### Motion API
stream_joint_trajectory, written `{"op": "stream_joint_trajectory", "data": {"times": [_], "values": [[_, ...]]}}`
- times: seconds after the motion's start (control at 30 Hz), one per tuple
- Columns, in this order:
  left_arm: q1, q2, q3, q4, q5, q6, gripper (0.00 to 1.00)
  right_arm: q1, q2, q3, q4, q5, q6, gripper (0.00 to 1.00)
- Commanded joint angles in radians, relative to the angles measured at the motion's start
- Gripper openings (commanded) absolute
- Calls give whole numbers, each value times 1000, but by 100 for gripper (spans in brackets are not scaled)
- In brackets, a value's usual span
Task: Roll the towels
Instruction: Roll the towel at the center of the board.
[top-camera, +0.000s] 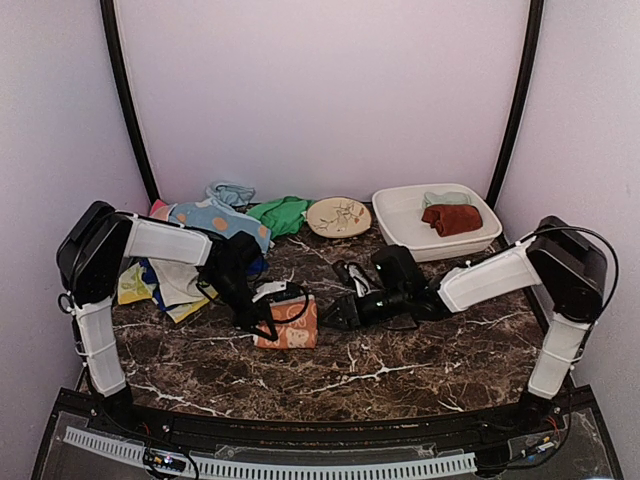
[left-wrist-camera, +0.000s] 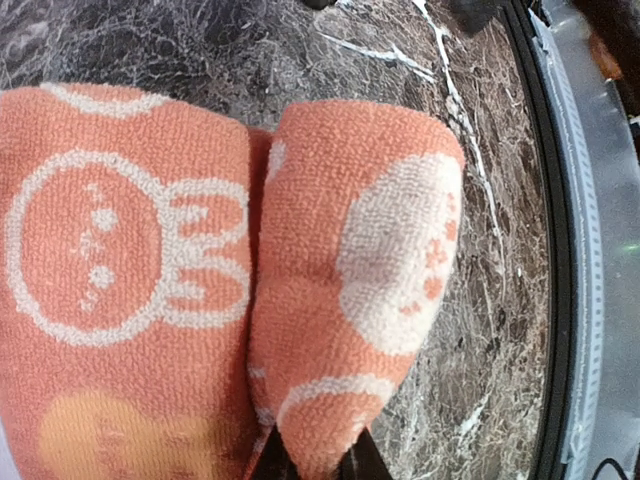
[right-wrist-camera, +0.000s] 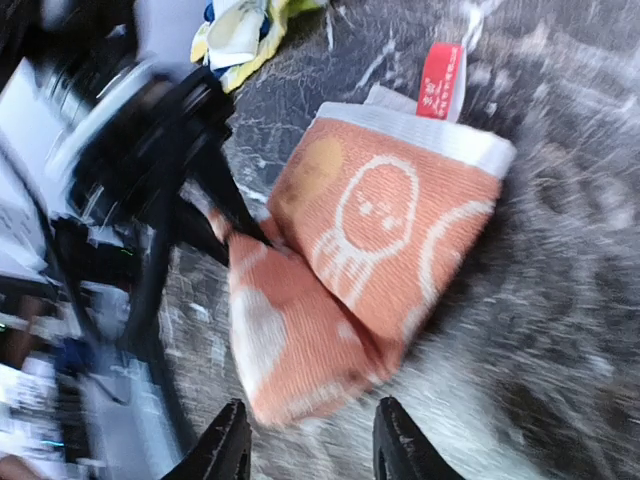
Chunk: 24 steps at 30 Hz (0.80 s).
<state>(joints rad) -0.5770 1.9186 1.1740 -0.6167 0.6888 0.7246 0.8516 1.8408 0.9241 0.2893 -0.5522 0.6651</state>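
**Item 1. White rectangular tub** (top-camera: 455, 245), back right of the marble table (top-camera: 400, 360). Contents: one dark red towel (top-camera: 452, 219), bunched, toward the front, and one pale green towel (top-camera: 445, 198) behind it against the far wall.

**Item 2. Round cream plate** (top-camera: 338, 217) with a leaf pattern, just left of the tub.

**Item 3. Loose towels, back left.** Green towel (top-camera: 282, 213) beside the plate. Light blue towel (top-camera: 215, 218) with orange dots. A heap of towels (top-camera: 165, 285), yellow and white among them, partly under the left arm.

**Item 4. Orange towel** (top-camera: 292, 326) with cream rabbit pattern, white hem and red label. It lies at the table's centre, partly folded, with one flap turned up over the flat part.

**Item 5. Left gripper** (left-wrist-camera: 315, 462). The fingers are closed narrowly, pinching the edge of the orange towel's turned-up flap.

**Item 6. Right gripper** (right-wrist-camera: 310, 450). The fingers are spread apart with nothing between them, just short of the orange towel's near edge.
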Motion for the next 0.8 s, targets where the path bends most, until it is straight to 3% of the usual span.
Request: {"op": "stream_joint_trajectory", "data": {"times": [0.0, 0.1, 0.17, 0.33, 0.4, 0.5, 0.77], "values": [[32, 96, 86, -209, 43, -3, 5, 118, -174, -179, 128, 352, -439, 45], [53, 159, 152, -298, 88, 12, 5, 256, -238, -242, 170, 607, -720, 48], [68, 199, 194, -348, 115, 20, 4, 324, -225, -202, 101, 739, -876, 50], [91, 274, 270, -424, 131, 26, 4, 500, -106, -114, 102, 1009, -1275, 51], [97, 294, 288, -442, 139, 24, 4, 541, -35, -104, 187, 1099, -1440, 51], [100, 308, 306, -453, 141, 22, 4, 547, 57, -104, 333, 1135, -1621, 50], [105, 332, 323, -481, 138, 34, 4, 497, 250, -27, 544, 1166, -1875, 49]]}}
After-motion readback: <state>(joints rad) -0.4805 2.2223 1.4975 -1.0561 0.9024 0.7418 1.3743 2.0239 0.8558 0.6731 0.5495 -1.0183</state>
